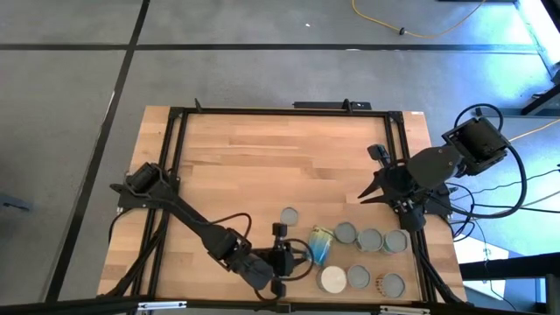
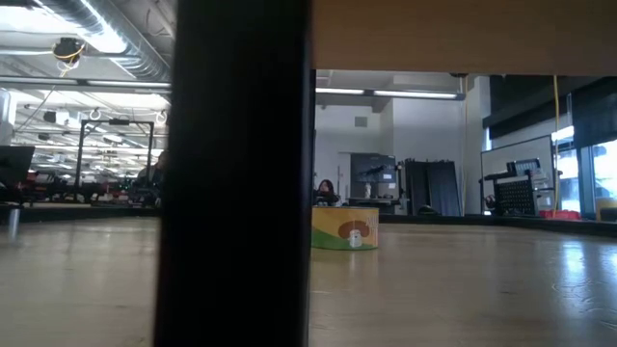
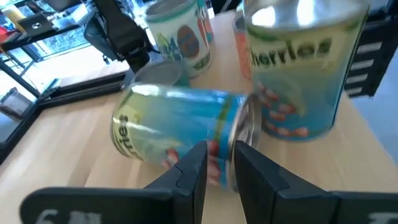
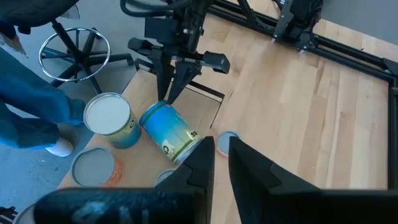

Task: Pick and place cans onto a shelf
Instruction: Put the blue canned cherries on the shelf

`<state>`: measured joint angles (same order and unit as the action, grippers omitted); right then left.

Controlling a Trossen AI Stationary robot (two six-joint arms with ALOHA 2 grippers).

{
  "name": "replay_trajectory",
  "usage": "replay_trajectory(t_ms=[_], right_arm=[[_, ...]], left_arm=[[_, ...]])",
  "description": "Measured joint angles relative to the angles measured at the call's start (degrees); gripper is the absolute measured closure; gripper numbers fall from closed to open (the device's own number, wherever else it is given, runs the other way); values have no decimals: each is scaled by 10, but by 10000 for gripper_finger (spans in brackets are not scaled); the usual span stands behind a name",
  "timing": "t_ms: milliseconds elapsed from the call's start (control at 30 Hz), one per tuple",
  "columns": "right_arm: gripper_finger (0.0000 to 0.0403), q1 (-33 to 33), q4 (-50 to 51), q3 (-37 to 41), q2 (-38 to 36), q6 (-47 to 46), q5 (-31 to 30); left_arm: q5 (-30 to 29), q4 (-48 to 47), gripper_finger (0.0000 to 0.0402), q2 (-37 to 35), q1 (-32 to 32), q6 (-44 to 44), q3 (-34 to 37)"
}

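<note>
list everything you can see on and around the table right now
tipped can: one, blue and yellow-green label, lying on its side near the table's front edge, just ahead of the left gripper
upright cans: six, silver-grey or white tops; three in a row right of the tipped can, three nearer the front edge
lone can: one, grey top, standing apart, left of the group
table: one, pale wood planks inside a black frame
yellow cable: one, on the grey floor beyond the table
left gripper: fingers close together, at the rim of the tipped can
right gripper: fingers close together, holding nothing, at the right side of the table
</note>
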<state>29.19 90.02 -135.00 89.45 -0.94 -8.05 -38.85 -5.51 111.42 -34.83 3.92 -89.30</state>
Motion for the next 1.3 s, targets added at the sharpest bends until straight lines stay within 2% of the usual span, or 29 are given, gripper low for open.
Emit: replay_trajectory(t_ms=[933, 1300], right_arm=[[352, 0, 0, 0, 0, 0, 1], [352, 0, 0, 0, 0, -1, 1]], left_arm=[[12, -22, 328, 12, 18, 27, 0], [-6, -16, 328, 26, 21, 33, -3]])
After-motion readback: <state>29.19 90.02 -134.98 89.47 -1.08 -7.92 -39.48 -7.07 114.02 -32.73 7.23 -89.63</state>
